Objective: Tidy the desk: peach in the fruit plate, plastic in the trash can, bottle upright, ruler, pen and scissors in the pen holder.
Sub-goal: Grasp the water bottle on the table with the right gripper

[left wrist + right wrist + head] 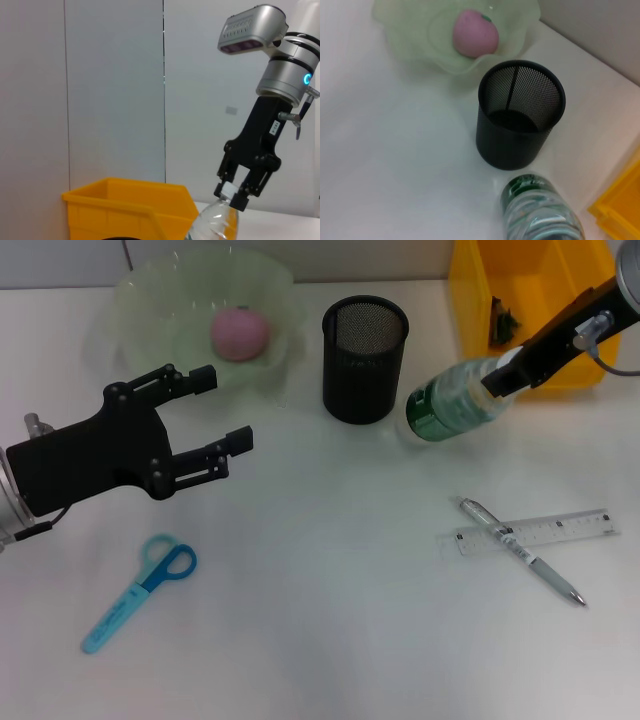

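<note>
White desk (pixel 330 640), grey panelled wall (pixel 115 90) behind, seemingly seamed

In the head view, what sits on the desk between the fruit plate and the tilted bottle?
The black mesh pen holder stands upright between the fruit plate and the bottle, apart from both. The right wrist view shows it too, empty.

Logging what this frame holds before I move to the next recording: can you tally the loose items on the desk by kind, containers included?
Fruit: 1, the peach
Stationery: 3, scissors, pen, ruler
Bottles: 1, the bottle, tilted in the right claw
Containers: 3, fruit plate, pen holder, trash can
Total: 8
</note>
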